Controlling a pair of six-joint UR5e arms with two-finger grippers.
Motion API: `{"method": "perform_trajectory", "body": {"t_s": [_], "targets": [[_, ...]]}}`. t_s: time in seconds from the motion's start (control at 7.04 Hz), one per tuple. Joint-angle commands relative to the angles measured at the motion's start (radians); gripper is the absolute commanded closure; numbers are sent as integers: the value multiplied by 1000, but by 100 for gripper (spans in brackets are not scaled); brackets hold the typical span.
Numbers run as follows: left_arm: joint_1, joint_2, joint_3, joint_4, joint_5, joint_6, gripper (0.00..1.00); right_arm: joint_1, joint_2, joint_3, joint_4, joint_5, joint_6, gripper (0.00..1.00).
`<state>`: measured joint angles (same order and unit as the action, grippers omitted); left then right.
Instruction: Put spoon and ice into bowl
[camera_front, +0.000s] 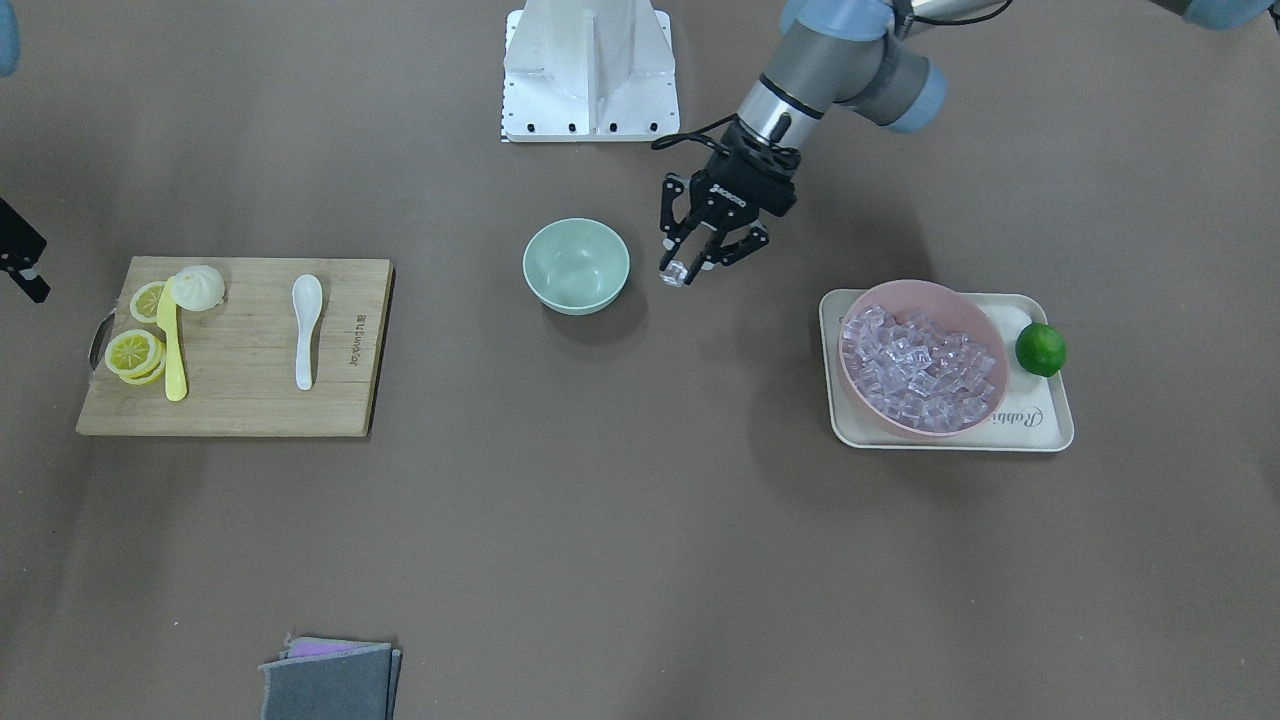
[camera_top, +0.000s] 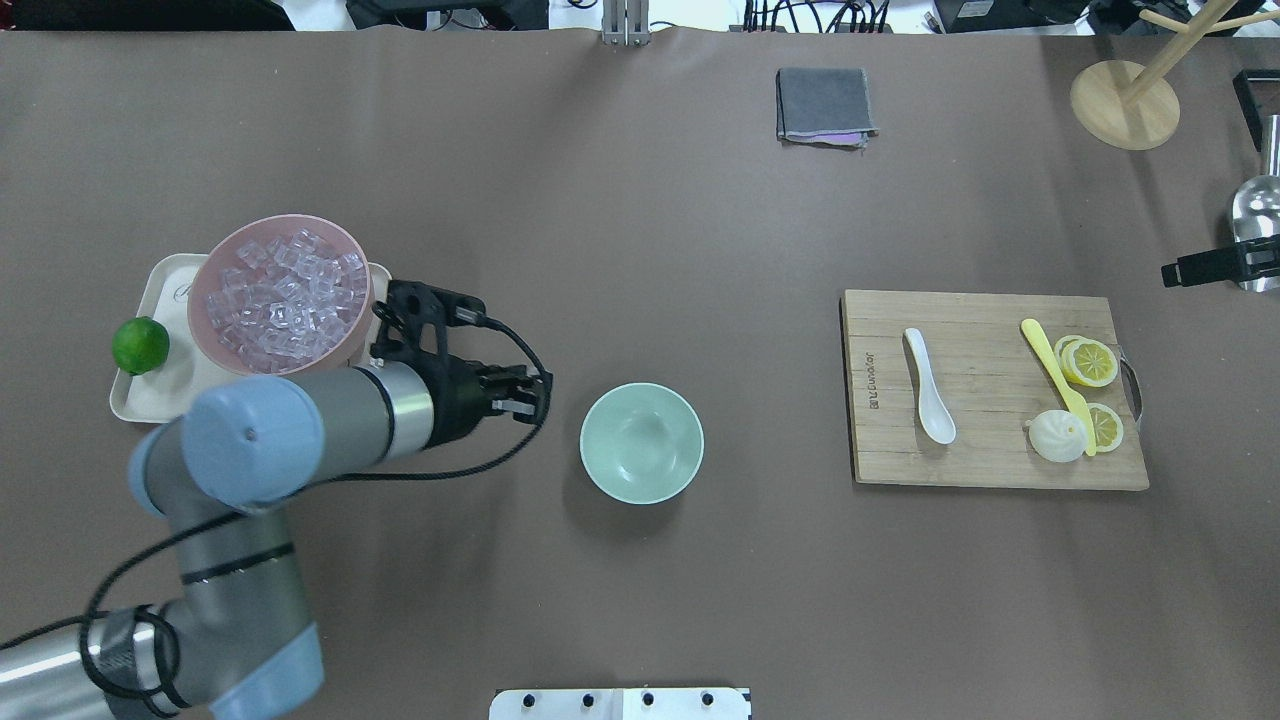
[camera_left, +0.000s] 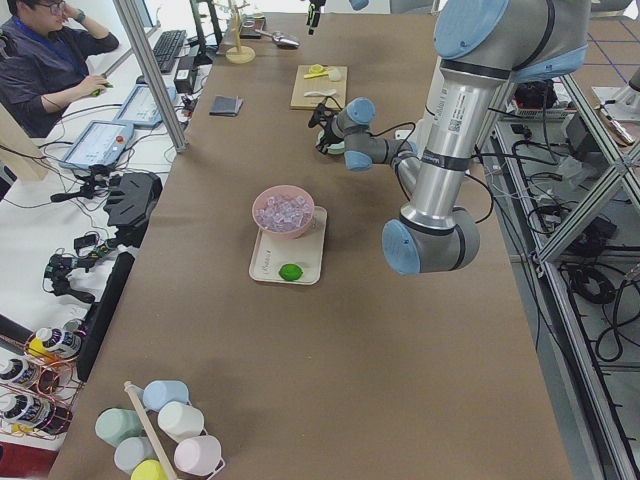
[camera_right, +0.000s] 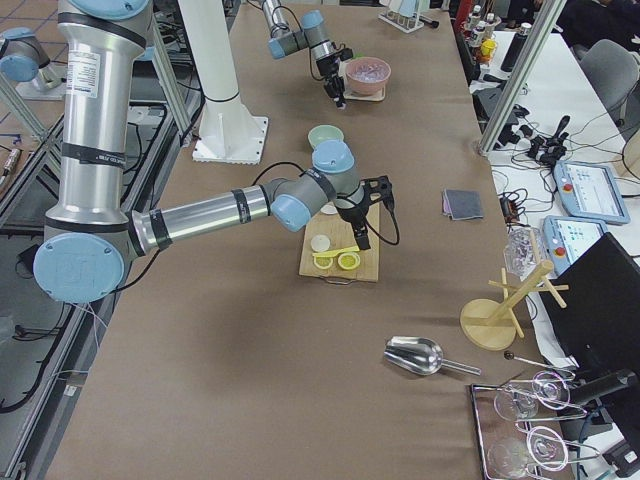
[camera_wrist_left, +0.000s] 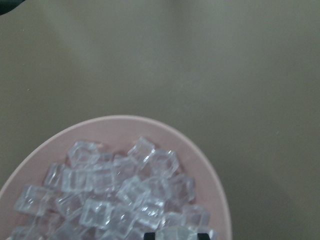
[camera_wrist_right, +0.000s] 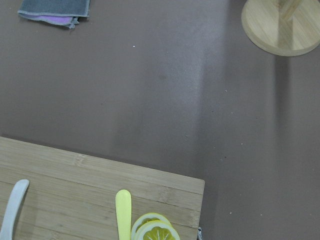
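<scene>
A wide bench (camera_front: 640, 560) covered in a matte grey-brown sheet, seen steeply from above. Near its middle, the left arm's fingers (camera_front: 728, 250), black and jointed, are pinched narrowly around a single clear, glassy ice cube (camera_front: 675, 272), held in the air just beside the mint-green bowl (camera_front: 576, 262) and not over it. That bowl is small, round, smooth-sided and has nothing inside. Towards the robot's left sits a larger pink bowl (camera_front: 908, 286), heaped with identical transparent cubes (camera_front: 920, 365), on a cream rounded-rectangle tray (camera_front: 1040, 430) that also carries a glossy green lime (camera_front: 1040, 349). Towards the robot's right lies a pale bamboo cutting board (camera_front: 240, 400) with visible grain. On it lies the white spoon (camera_front: 305, 330), glazed like ceramic, with an oval scoop and a short thick handle, well apart from the mint-green bowl. On the same board are a yellow plastic knife (camera_front: 174, 350), ridged lemon slices (camera_front: 133, 352) and a round white bun (camera_front: 200, 287). The right arm's fingers (camera_top: 1195, 270) show only at the frame's edge beyond the board; they are spread wide open. A folded grey cloth (camera_front: 328, 685) lies at the bench's far edge, and a round wooden stand (camera_top: 1125, 105) at one corner. Beside the bench, a seated operator (camera_left: 50, 60) works at a desk with monitors.
</scene>
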<state>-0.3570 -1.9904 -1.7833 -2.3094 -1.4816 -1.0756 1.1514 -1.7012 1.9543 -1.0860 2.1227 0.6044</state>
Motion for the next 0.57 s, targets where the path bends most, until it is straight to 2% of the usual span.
{"method": "perform_trajectory", "body": {"t_s": [0.0,0.14,0.28,0.43], "targets": [[116,-100,76,2,122,-52,100,-6,0,0,0,-12,0,0],[118,-97,84,1,124,-50,100,-9,0,-2,2,-17,0,0],[118,-99,103,-1,126,-49,90,-12,0,0,2,-17,0,0],[119,-100,116,-1,123,-49,57,-13,0,0,2,-17,0,0]]}}
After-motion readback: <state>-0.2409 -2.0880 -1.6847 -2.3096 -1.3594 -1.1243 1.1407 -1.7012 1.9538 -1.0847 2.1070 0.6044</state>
